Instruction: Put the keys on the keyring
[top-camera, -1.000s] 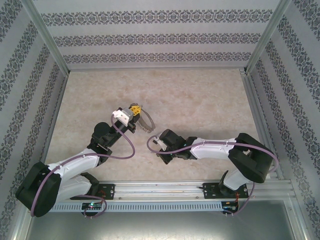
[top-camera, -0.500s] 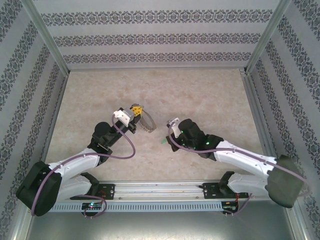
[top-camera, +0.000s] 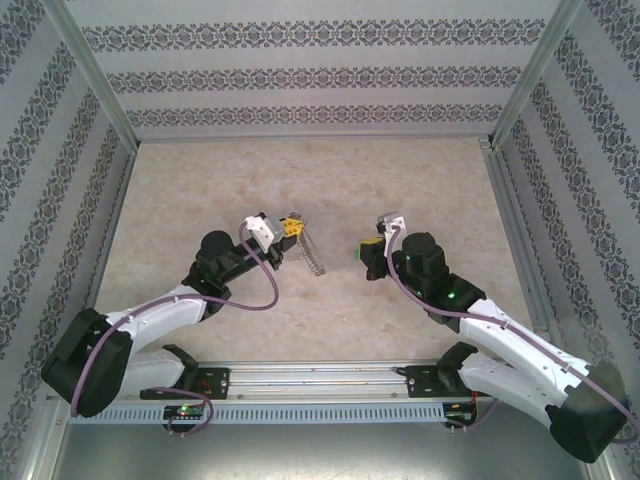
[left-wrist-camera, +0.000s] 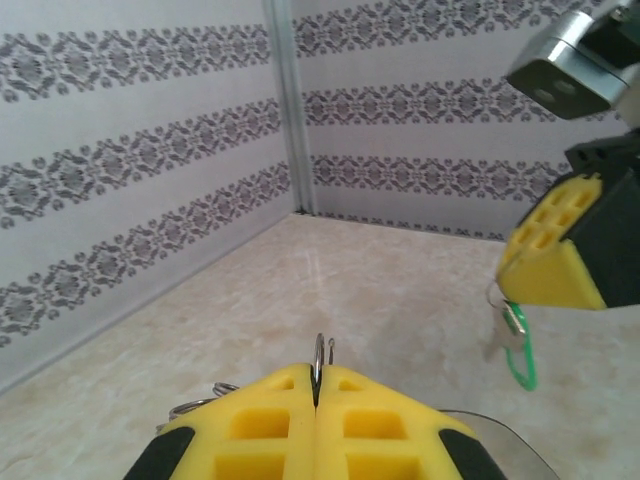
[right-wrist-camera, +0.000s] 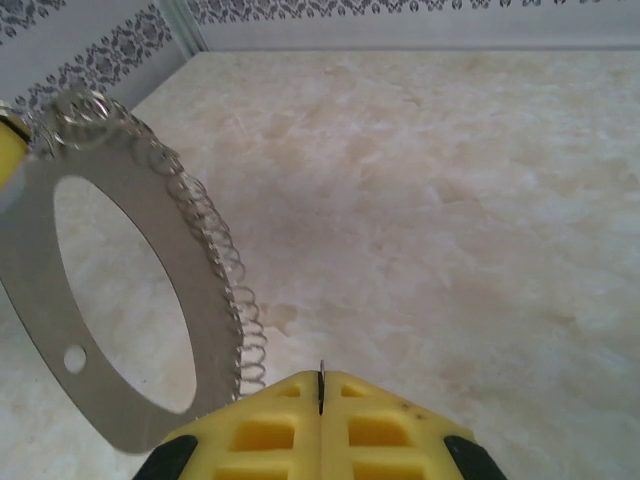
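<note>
The pale table (top-camera: 430, 180) lies under both arms, which are lifted and face each other near the middle. The left claw (top-camera: 292, 228) is closed on the keyring (right-wrist-camera: 205, 300), a silvery oval band with wire coils along its edge, hanging down to its right. The right claw (top-camera: 367, 247) pinches the key (top-camera: 356, 254), tiny, with a green head. The step seems to be the approach. Next, the key's hole must meet the ring's end, which needs fine alignment.

The beige marbled table (top-camera: 420, 170) (patterned walls (top-camera: 300, 75) on 3 sides) bears a near-edge metal rail (top-camera: 320, 378).
</note>
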